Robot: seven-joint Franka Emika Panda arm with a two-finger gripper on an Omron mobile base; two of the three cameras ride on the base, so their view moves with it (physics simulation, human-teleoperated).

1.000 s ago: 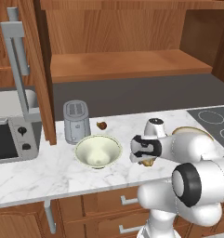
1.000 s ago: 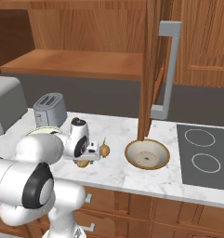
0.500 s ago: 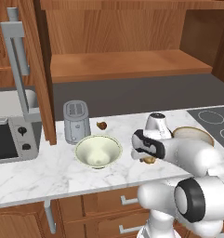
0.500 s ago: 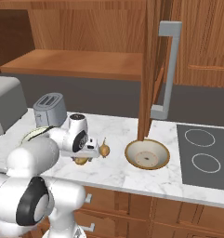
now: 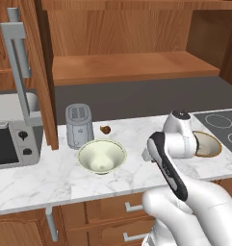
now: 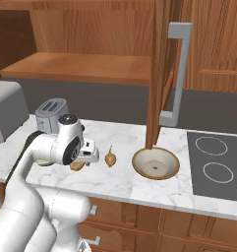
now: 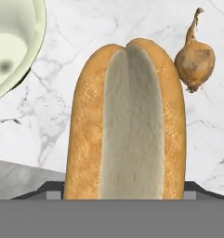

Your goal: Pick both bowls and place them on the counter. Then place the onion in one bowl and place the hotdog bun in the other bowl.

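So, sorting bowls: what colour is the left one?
Cream-white bowl, clearest in the left base view.

Glossy white marble counter (image 7: 108, 28), matt grainy hotdog bun (image 7: 129, 125), papery onion (image 7: 194, 60), wooden drawers (image 5: 112, 216).

The arm reaches over the marble worktop (image 6: 115, 179), its hand (image 6: 83, 152) low over the bun (image 6: 77, 166), of which an orange-tan end shows under the hand. Whether the fingers touch the bun cannot be told. The onion (image 6: 110, 158) lies just right of the hand, stem tip up. Further right the tan bowl (image 6: 156, 163) sits upright on the worktop, near the cooktop (image 6: 216, 165). A toaster (image 6: 51, 112) stands behind the arm.
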